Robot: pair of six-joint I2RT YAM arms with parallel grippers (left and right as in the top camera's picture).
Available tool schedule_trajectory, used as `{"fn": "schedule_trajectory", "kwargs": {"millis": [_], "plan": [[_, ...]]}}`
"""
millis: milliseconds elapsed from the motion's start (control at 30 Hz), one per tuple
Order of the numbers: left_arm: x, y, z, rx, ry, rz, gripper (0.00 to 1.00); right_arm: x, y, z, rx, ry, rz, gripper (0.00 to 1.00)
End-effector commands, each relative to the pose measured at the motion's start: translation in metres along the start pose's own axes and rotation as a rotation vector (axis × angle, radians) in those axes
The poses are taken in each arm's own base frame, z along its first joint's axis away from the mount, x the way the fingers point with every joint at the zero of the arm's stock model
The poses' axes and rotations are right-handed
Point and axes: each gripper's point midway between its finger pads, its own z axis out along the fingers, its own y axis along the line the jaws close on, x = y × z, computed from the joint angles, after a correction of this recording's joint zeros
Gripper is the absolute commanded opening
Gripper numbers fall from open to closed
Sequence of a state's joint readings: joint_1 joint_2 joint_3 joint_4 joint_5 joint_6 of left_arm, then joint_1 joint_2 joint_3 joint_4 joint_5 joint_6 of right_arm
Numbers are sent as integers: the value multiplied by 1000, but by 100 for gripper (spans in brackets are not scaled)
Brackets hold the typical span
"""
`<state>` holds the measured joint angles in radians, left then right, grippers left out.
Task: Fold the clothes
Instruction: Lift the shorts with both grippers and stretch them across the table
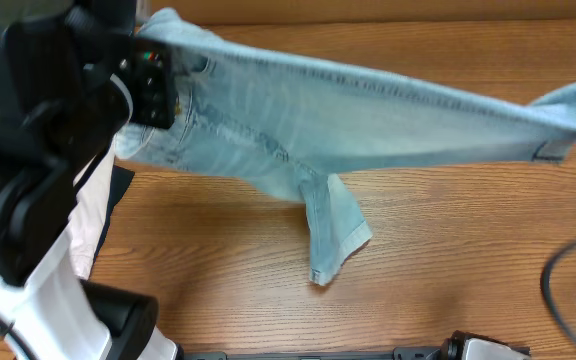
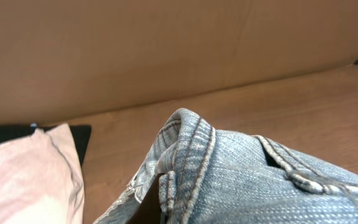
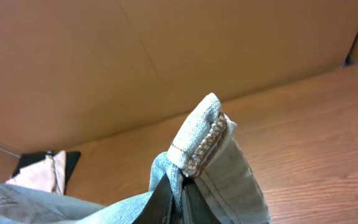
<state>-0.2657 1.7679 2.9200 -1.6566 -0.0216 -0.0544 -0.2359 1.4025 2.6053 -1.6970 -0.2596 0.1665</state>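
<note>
Shorts: denim shorts [image 1: 368, 115] stretched taut across upper frame, one leg dangling centre
Left gripper [image 2: 160, 208]: clamped on waistband, upper left
Right gripper [image 3: 182, 199]: pinching hem, far right edge
Risk: thick seam may slip if pulled tighter; dangling leg could bunch on table [image 1: 448, 260]

Overhead view looks straight down on the wooden surface [image 1: 438, 250], fairly close in. Both wrist views sit high, tight against the denim shorts [image 2: 260, 180], facing out across the surface to a brown cardboard wall [image 3: 135, 56]. They share that wall and the pale garment [image 2: 17, 180] lying leftward.
</note>
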Motion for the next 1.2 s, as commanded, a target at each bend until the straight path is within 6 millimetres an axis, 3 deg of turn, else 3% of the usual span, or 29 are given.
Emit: {"fn": "schedule_trajectory", "kwargs": {"millis": [0,100,267,333,433,500,567,733,933,1033,1167], "plan": [[-17,34,21,-169,-45,-11,4,-11,-36,54,124,66,-13,4],[-32,35,44,-171,-78,-13,4,-20,-40,94,85,96,-27,4],[-82,33,87,-165,-249,-3,4,-65,-49,163,48,-16,-59,4],[-107,31,90,-156,-353,-11,4,-85,-48,175,31,-89,-81,4],[-131,21,80,-104,-458,-8,4,-105,-47,172,30,-168,-111,4],[-132,17,80,-79,-463,-2,4,-108,-46,171,31,-180,-136,4],[-122,14,86,-60,-414,5,4,-103,-48,174,37,-159,-164,4],[-65,20,125,-89,-163,11,4,-73,-58,197,37,-23,-140,4],[10,68,173,-320,147,27,4,10,-48,254,-71,301,-120,4],[40,95,186,-424,272,36,4,56,-33,279,-130,457,-99,4],[74,126,195,-504,409,22,4,112,-6,294,-192,624,-104,4]]}}
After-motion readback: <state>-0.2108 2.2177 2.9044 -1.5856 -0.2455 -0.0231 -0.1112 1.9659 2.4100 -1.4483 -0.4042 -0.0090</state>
